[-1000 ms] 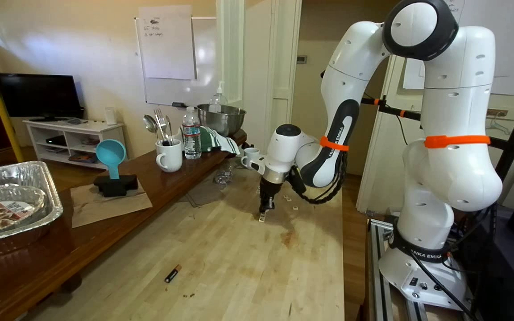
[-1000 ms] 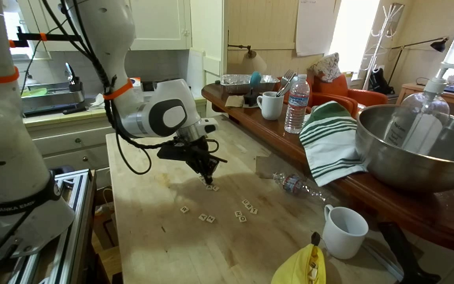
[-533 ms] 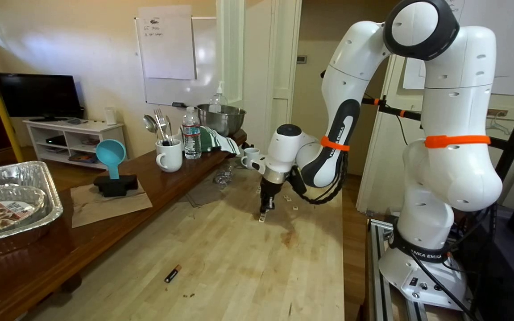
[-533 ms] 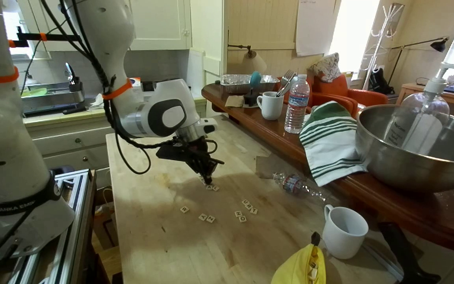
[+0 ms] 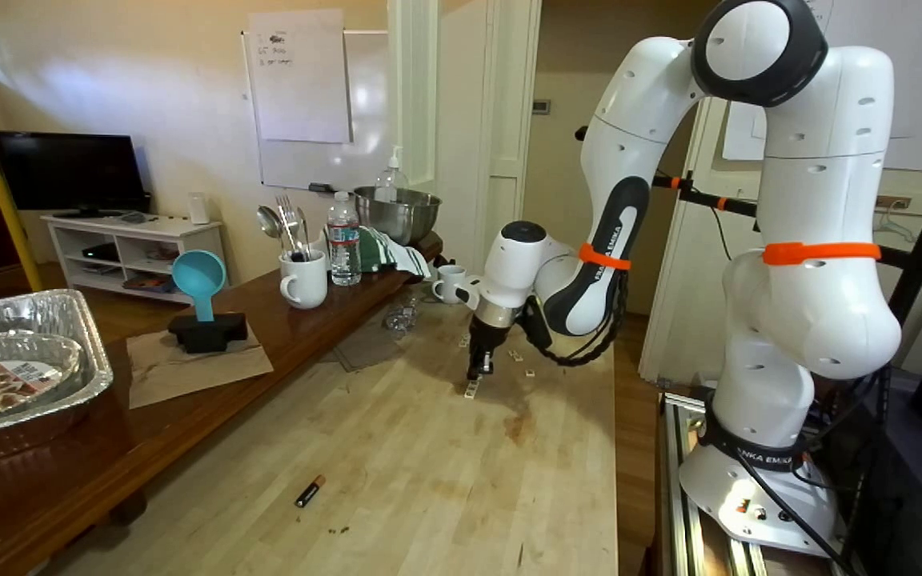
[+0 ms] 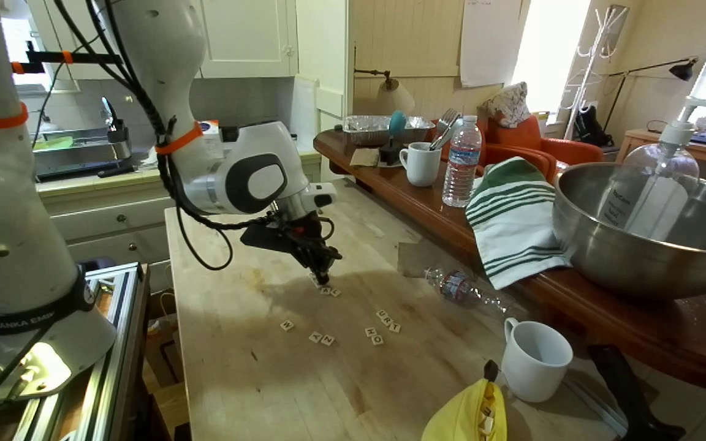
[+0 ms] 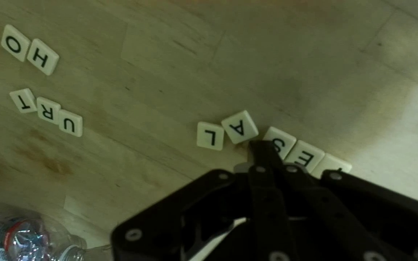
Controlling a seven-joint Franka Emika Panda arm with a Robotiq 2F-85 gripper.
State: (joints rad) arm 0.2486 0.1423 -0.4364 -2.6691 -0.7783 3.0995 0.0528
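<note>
My black gripper [image 7: 261, 145] is shut, with its fingertips together and nothing seen between them. It points down just over a row of cream letter tiles, also visible in both exterior views. In the wrist view, the L tile [image 7: 210, 136] and the tilted A tile [image 7: 240, 127] lie left of the tips. On the right are the S tile [image 7: 283, 139], partly covered by a finger, the E tile [image 7: 305, 155] and a tile [image 7: 330, 165] whose letter is mostly hidden. A small gap separates A from S. Whether the tips touch a tile, I cannot tell.
More tiles lie apart: O [image 7: 15, 43] with H [image 7: 43, 57], a T-R-U group [image 7: 48, 109], and W [image 6: 287, 325]. A crumpled plastic bottle [image 6: 460, 288], white mug [image 6: 537, 361], yellow pouch [image 6: 466, 413] and battery [image 5: 310, 491] are on the table. A raised wooden counter [image 5: 269, 320] runs alongside.
The gripper has turned a little, the arm drawing back a touch. The tiles stay in place. A bright light now shows on the robot's base.
</note>
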